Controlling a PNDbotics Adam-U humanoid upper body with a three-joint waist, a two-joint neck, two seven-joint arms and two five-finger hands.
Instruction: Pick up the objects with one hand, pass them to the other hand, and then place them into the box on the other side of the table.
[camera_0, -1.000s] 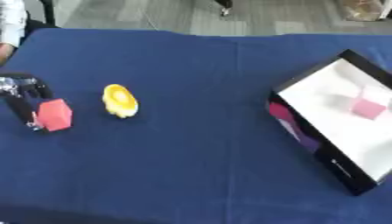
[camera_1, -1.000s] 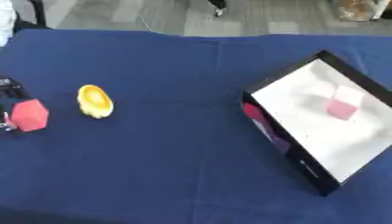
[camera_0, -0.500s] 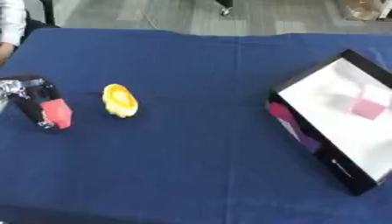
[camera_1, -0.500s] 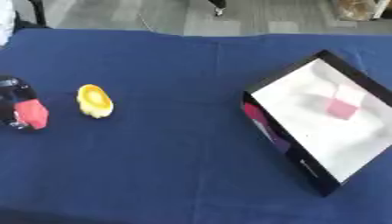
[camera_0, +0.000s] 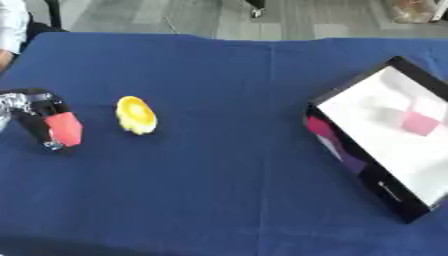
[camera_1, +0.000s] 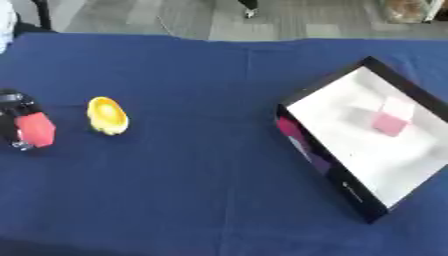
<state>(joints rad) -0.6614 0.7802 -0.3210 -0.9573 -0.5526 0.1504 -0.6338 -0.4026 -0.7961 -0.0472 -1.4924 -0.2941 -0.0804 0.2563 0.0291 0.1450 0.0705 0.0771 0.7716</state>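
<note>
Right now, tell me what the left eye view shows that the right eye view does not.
Only the left eye view shows the silver upper part of the left hand. Only the right eye view shows nothing extra that I can make out. Both show the red block held in the left hand, the yellow object beside it, and the box with a pink block inside.

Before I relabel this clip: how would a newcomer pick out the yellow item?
Start at the blue tablecloth and look to its left half, away from the black box with the white floor. The small yellow oval object lies loose there; the red block beside it is held in the left hand.
</note>
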